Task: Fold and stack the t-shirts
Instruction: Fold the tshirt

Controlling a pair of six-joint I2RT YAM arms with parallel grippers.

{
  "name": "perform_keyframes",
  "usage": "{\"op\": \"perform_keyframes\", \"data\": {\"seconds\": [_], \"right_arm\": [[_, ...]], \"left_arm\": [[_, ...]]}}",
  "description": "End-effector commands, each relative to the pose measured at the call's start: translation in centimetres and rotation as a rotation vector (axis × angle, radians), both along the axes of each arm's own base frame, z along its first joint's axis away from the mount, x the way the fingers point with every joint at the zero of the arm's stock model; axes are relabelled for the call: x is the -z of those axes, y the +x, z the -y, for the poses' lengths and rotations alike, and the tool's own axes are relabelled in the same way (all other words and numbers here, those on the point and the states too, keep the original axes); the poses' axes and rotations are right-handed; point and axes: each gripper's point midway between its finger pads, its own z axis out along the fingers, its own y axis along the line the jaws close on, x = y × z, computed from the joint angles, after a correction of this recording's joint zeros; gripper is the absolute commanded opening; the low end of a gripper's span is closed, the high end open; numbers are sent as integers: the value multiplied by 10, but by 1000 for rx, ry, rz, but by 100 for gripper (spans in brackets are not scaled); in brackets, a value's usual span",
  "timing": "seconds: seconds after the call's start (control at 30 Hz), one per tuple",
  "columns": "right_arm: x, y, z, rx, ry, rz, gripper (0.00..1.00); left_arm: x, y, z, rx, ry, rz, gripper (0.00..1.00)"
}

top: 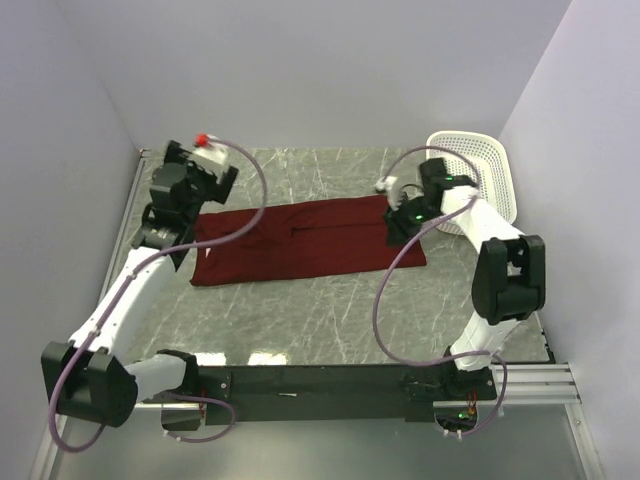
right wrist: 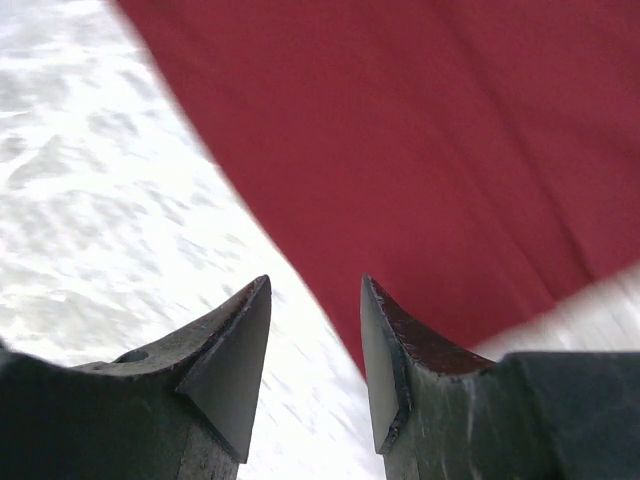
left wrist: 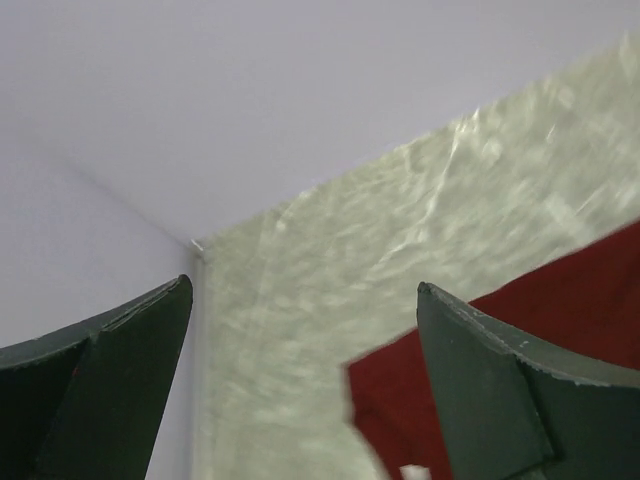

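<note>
Currently, the plain dark red cotton t-shirt (top: 300, 240) lies as a long flat band on the grey marbled surface (top: 300, 310), one arm at each end.
Left fingers (left wrist: 120, 370) are spread wide, hold nothing and face the far-left wall corner. Right fingers (right wrist: 230, 360) stand partly apart over the shirt's right edge, nothing between them. A purple cable (top: 258, 205) arcs above the shirt's left part. A white plastic mesh basket (top: 480, 165) leans at the far right, apart from the shirt.

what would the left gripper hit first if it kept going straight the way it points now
The left gripper would likely meet the back wall, before the marble tabletop; depth is unclear.
</note>
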Motion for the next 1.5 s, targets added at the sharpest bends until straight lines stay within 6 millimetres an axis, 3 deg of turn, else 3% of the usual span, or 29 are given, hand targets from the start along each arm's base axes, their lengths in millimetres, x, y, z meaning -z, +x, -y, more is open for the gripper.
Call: {"op": "perform_keyframes", "data": {"seconds": [0.0, 0.07, 0.1, 0.13, 0.17, 0.2, 0.23, 0.27, 0.3, 0.4, 0.43, 0.47, 0.53, 0.7, 0.77, 1.03, 1.3, 1.47], "right_arm": [[-2, -26, -51, -146, 7, -19, 49], [-7, -23, -75, -137, 24, -38, 48], [-11, -21, -98, -153, 22, -30, 48], [-2, -19, -111, -143, 20, -75, 47], [-20, -7, -134, -135, 51, -59, 47], [-25, -10, -158, -159, 75, -73, 46], [-13, -4, -176, -141, 85, -120, 46], [-36, 10, -199, -101, 138, -114, 46], [-41, 11, -222, -104, 164, -124, 45], [-46, 42, -271, 1, 238, -179, 45], [-25, 49, -285, 35, 218, -201, 45], [-40, 62, -299, 113, 262, -201, 45], [-28, 82, -318, 251, 273, -211, 45], [-3, 108, -335, 424, 337, -239, 42], [10, 109, -339, 460, 344, -267, 42], [36, 124, -345, 519, 341, -249, 42], [56, 120, -350, 529, 313, -255, 42], [55, 116, -355, 503, 322, -270, 40]], "left_arm": [[-14, -21, -15, -230, -468, -76, 99], [5, -31, -11, -245, -583, -182, 99], [24, -43, -12, -271, -597, -253, 97], [31, -49, -12, -282, -623, -275, 97], [37, -55, -8, -281, -678, -300, 97], [44, -66, -7, -278, -695, -316, 96], [46, -71, -8, -287, -715, -320, 96], [38, -79, -8, -291, -777, -297, 96], [45, -85, -7, -291, -799, -307, 96], [39, -103, -6, -275, -868, -270, 96], [38, -107, -8, -273, -876, -254, 96], [35, -111, -9, -271, -888, -237, 96], [28, -124, -13, -255, -892, -179, 97], [23, -148, -21, -222, -877, -86, 98], [20, -154, -25, -218, -860, -57, 98], [23, -161, -21, -179, -848, -46, 98], [25, -161, -20, -174, -842, -43, 98], [24, -162, -20, -166, -848, -33, 98]]}}
